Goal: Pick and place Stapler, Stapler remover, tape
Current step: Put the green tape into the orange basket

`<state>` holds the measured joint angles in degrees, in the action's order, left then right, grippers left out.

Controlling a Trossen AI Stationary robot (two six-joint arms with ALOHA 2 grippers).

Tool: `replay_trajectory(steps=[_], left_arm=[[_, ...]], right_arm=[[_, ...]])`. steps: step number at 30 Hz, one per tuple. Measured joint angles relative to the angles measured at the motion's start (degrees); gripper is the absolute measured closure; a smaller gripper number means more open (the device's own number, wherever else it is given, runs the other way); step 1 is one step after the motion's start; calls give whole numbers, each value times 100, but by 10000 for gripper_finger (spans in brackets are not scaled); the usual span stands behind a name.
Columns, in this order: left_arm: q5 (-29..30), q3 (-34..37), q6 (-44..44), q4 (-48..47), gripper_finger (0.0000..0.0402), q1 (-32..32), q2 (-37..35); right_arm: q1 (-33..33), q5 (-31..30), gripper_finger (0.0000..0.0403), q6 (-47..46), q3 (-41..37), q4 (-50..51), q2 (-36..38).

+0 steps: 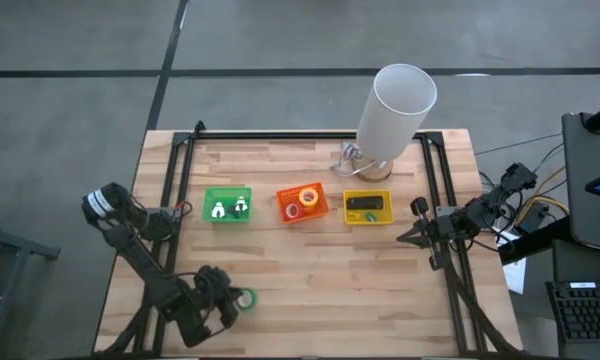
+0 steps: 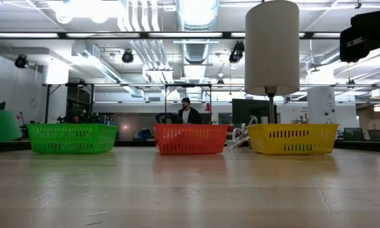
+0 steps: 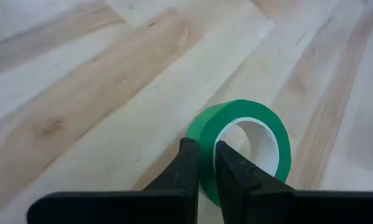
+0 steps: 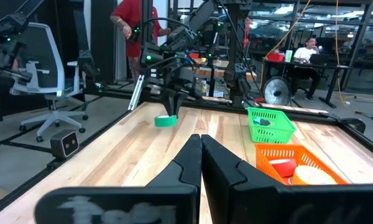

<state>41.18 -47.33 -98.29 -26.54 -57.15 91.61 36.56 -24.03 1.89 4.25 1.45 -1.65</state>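
A green tape roll [image 1: 244,297] sits near the table's near edge, and my left gripper [image 1: 230,300] is shut on it; the left wrist view shows the roll [image 3: 248,149] close up. Red and yellow-rimmed tape rolls [image 1: 300,203] lie in the orange bin [image 1: 321,211]. The dark stapler [image 1: 367,203] lies in the yellow bin [image 1: 368,220]. Two white staple removers [image 1: 229,208] lie in the green bin [image 1: 227,191]. My right gripper [image 1: 401,237] waits shut by the table's right edge, touching nothing; in its own view the fingers [image 4: 201,152] are closed together. My left gripper pinches the green roll's wall [image 3: 205,163] on the side nearest the wrist, with one finger [image 3: 188,163] outside the ring and the other [image 3: 233,167] inside its hole. The fingers come down from above. Whether the roll still rests on the wood or is just off it, I cannot tell.
A white lamp [image 1: 395,110] stands at the far edge behind the yellow bin. A black frame rail [image 1: 310,136] runs round the table. Bare wood [image 1: 330,280] lies between the bins and the near edge. People show in the room beyond.
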Motion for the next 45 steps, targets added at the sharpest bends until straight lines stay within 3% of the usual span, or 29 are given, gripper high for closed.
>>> replay_trajectory(steps=[4,8,13,20,30,40,45], left_arm=[[262,9,98,21,364,142,0],[1184,197,111,498,345,357,0],[1996,448,118,1126,352,828,-4],[2511,538,1264,1875,362,1779,-4],[2470,365,2977,2296,351,3349,-11],[1765,341,4313,3116,349,4404,-13],[1367,341,4421,3200,346,4692,-13]], right_arm=[[1,1,394,-20,0,0,0],[0,0,394,4,0,0,0],[0,0,394,-19,0,0,0],[0,2,394,-10,0,0,0],[1,0,394,5,0,-2,0],[0,0,394,-14,0,-2,0],[2,1,394,-21,0,-2,0]])
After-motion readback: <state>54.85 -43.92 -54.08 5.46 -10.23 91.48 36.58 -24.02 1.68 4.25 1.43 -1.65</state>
